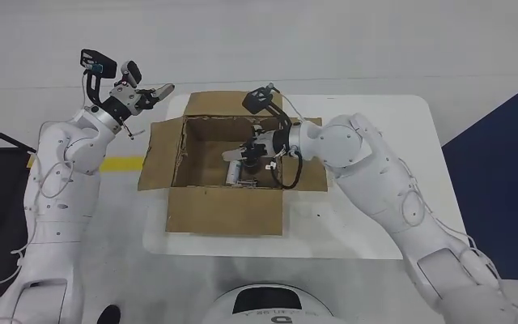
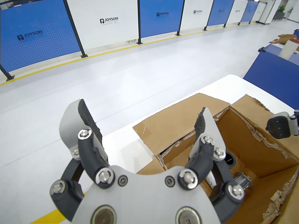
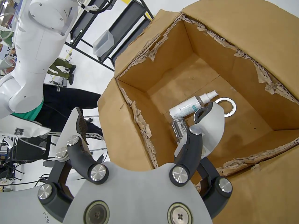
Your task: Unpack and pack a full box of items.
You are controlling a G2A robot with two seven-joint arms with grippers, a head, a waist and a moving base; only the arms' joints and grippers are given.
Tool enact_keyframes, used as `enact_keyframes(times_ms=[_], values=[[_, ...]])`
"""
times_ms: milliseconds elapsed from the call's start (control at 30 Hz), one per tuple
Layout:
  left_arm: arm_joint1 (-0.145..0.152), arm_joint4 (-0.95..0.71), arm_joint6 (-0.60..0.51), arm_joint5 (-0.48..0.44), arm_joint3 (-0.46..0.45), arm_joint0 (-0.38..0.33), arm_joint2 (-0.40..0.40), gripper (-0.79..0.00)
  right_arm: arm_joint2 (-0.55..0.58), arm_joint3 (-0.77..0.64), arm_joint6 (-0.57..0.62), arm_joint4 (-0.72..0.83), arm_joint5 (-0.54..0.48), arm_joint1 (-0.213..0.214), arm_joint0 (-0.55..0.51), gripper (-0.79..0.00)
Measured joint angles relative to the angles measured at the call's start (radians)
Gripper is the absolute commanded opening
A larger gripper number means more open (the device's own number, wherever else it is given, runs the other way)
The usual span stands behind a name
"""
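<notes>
An open cardboard box [image 1: 225, 212] with torn flaps stands on the white table [image 1: 364, 227]. On its floor lie a white spray bottle [image 3: 186, 108], a flat metal ring [image 3: 234, 107] and a ribbed metal cylinder [image 3: 178, 127]. My right gripper [image 3: 144, 117] hangs open and empty over the box, one finger above the items, the other above a side wall; from above it [image 1: 247, 152] sits inside the opening. My left gripper [image 2: 144, 120] is open and empty, raised beyond the box's far left corner [image 1: 154, 93]. The metal cylinder [image 2: 243, 179] and bottle [image 2: 211, 178] peek past its finger.
The box flaps [image 1: 158, 158] spread outward on all sides. A blue partition [image 1: 486, 138] stands beside the table's right end. Blue and white barrier panels [image 2: 161, 15] line the floor beyond. A black rack [image 3: 121, 24] stands on the floor near the left arm.
</notes>
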Motion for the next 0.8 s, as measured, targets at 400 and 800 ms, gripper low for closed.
enact_keyframes(times_ms=[400, 800], values=[[0.0, 0.0, 0.0, 0.0, 0.0, 0.0, 0.0, 0.0, -0.126, 0.161, 0.017, 0.001, 0.154, -0.052, 0.12, 0.0], [0.0, 0.0, 0.0, 0.0, 0.0, 0.0, 0.0, 0.0, -0.341, 0.405, 0.138, -0.081, 0.293, -0.153, 0.305, -0.425]])
